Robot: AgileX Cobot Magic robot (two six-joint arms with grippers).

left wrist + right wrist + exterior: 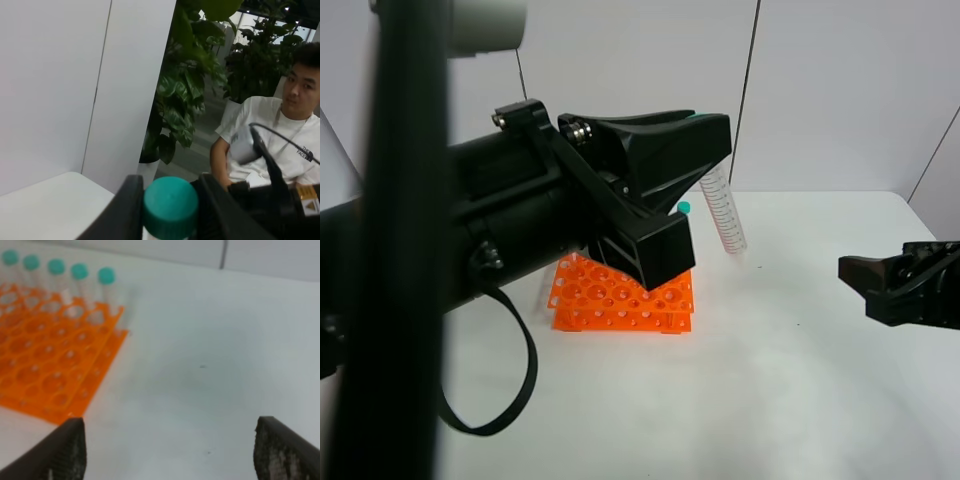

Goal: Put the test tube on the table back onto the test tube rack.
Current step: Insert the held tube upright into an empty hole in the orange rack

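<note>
Since the test tube (pixel 723 212) is already up off the counter (pixel 800 380), I'd call the pickup done. My left hand (pixel 171 212) is clamped on its capped end, with the tip pointing down. It's hanging toward the far edge, just past the test tube rack (pixel 625 297). Right hand (pixel 170 450) sits wide open and empty by the right edge. What's left, I reckon: line it up over a free hole, lower, let go.
</note>
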